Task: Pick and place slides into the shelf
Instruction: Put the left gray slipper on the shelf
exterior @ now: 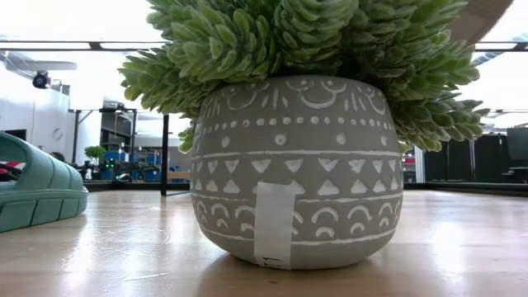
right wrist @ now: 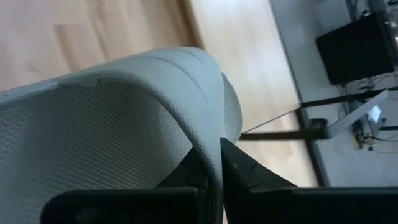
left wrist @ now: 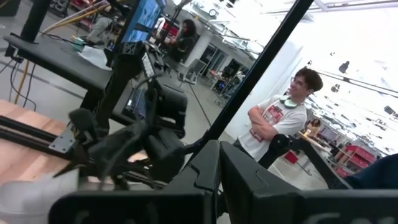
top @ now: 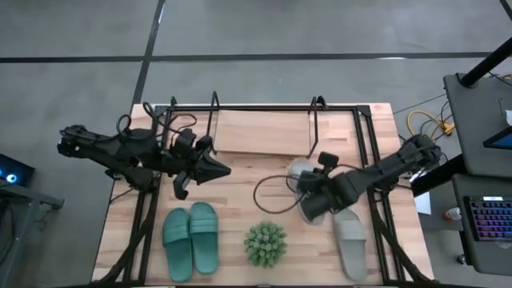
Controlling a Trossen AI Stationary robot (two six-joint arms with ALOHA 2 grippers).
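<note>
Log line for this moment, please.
right pincer: shut on grey slide | left pincer: shut, idle | teal slides: on table | shelf: empty

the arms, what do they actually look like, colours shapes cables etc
Both arms are dark, near black, built of chunky jointed segments. The left arm carries loops of black cable along its links and ends in a pointed wedge-shaped left gripper. The right arm has a thin black cable curling onto the table beside it. The right gripper has flat, angular matte black fingers with stepped edges.
</note>
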